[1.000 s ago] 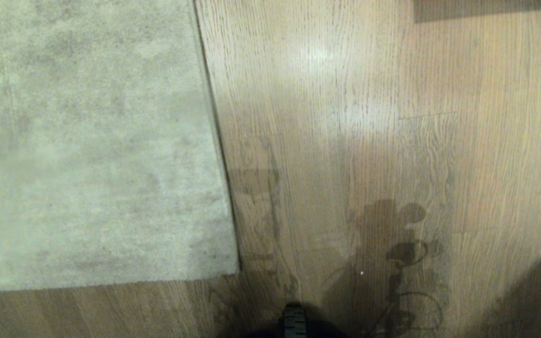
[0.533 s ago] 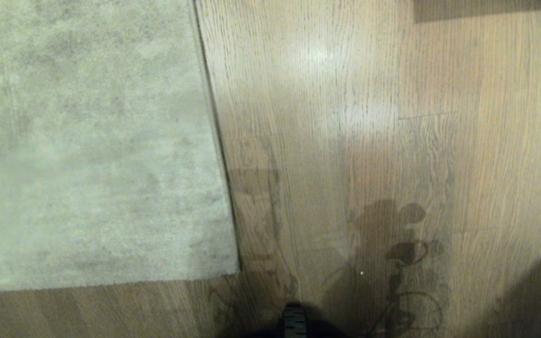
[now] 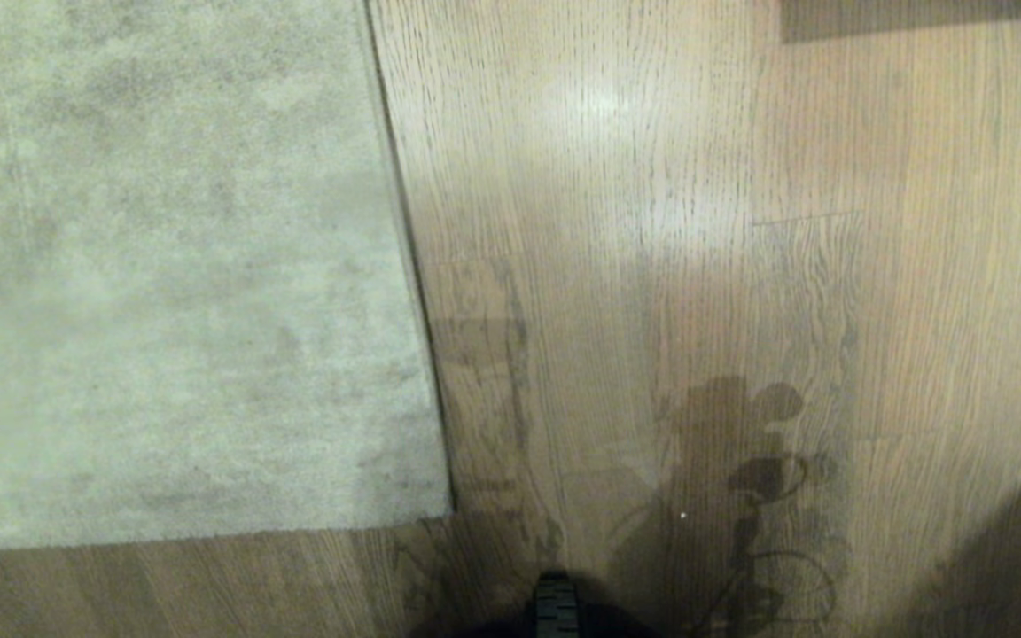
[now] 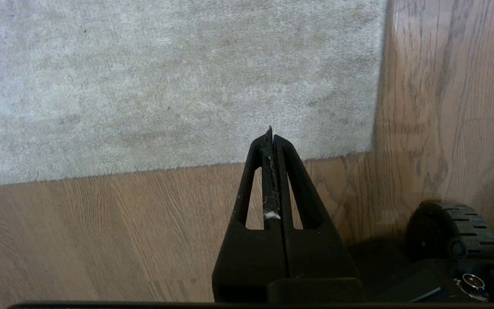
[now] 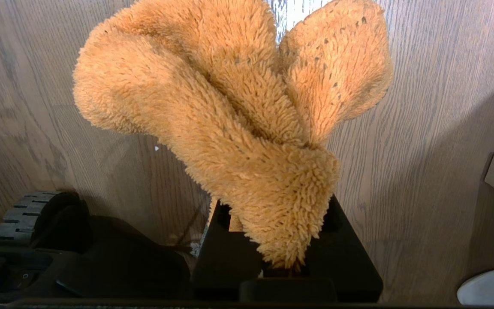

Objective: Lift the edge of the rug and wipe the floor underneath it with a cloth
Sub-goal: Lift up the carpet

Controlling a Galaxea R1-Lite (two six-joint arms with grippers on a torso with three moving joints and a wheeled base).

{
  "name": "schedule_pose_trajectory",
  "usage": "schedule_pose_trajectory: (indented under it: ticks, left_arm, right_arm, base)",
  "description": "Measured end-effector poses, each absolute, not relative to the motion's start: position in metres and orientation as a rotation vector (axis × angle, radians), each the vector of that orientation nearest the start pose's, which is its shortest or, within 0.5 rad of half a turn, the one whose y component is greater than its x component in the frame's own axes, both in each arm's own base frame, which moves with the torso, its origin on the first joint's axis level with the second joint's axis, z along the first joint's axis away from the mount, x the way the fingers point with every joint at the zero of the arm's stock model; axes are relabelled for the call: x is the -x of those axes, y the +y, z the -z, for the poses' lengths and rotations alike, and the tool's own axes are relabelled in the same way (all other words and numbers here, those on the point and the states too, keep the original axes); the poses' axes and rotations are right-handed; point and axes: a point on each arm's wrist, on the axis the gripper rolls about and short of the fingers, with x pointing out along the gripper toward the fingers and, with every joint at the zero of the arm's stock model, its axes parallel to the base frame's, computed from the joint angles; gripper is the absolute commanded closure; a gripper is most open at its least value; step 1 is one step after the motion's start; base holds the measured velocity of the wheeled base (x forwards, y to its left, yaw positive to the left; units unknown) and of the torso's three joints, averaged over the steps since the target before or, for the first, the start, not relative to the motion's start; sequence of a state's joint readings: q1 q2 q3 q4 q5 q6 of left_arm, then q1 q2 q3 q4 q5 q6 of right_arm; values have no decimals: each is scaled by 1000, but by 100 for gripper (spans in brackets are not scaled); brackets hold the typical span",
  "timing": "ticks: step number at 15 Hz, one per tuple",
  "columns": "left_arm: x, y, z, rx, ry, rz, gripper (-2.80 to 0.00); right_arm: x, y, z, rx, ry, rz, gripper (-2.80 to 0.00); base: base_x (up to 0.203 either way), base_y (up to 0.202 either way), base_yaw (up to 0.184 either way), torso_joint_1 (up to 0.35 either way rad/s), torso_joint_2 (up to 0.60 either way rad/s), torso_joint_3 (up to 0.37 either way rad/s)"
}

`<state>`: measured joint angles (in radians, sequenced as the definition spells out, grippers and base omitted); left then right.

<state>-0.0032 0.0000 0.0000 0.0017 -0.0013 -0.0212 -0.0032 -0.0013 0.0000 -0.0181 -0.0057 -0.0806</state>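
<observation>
We've got the rug edge (image 3: 426,354) flat on the floor (image 3: 652,221), corner nearest us. Left end effector (image 4: 271,135) clenched, empty, above that corner. Right end effector (image 5: 272,240) grasping the cloth (image 5: 230,111). Tip: open L, pinch trim low, lift before wiping w/ R.

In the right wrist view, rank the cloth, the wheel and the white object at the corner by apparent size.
1. Cloth, largest by far, though it sits closest to the camera in the right end effector.
2. Wheel.
3. White object; cut off by the frame, so its rank against the wheel is unsure.
</observation>
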Motion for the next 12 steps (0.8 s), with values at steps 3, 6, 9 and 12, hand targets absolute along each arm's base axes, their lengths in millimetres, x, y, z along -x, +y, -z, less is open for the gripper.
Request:
schedule_pose_trajectory:
  ticks: [3,6,9,12]
  left_arm:
    - [23,0,-75,20,2,3,0]
    - [23,0,-75,21,2,3,0]
    - [23,0,-75,33,15,1,0]
    - [17,0,-77,30,96,4,0]
  right_arm:
    - [23,0,-77,81,-19,10,0]
    - [23,0,-77,81,-18,10,0]
    - [23,0,-77,81,-19,10,0]
    - [23,0,-77,81,-18,10,0]
  base:
    - [0,0,0,0,0,0]
    - [0,0,0,0,0,0]
    - [0,0,0,0,0,0]
    - [0,0,0,0,0,0]
